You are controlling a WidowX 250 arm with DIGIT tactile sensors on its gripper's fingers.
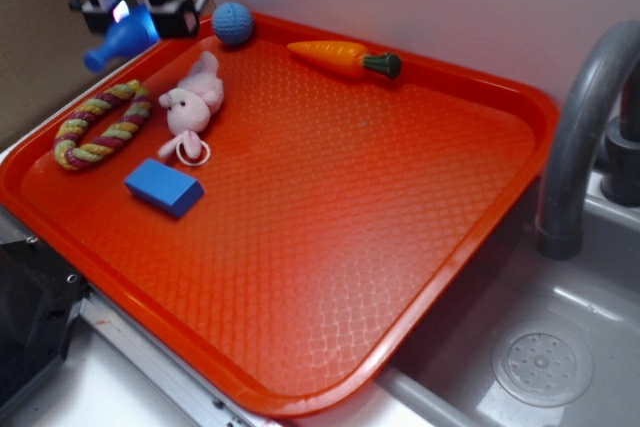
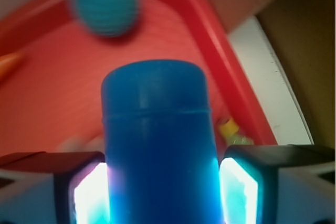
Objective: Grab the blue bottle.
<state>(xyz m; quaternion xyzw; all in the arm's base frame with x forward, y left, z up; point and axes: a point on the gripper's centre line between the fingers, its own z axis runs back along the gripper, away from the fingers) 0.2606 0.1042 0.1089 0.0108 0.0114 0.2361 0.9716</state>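
The blue bottle (image 1: 120, 40) hangs in the air over the tray's far left corner, tilted with its flared mouth pointing down-left. My gripper (image 1: 138, 15) is shut on its body from above. In the wrist view the blue bottle (image 2: 157, 140) fills the middle, pinched between both lit pads, one pad (image 2: 239, 192) on its right and the other on its left. My gripper (image 2: 163, 195) shows no gap to the bottle on either side.
On the orange tray (image 1: 330, 247) lie a blue crocheted ball (image 1: 232, 23), a toy carrot (image 1: 345, 58), a pink plush bunny (image 1: 193, 103), a rope ring (image 1: 102, 124) and a flat blue block (image 1: 164, 187). A sink and grey faucet (image 1: 590, 137) stand at right.
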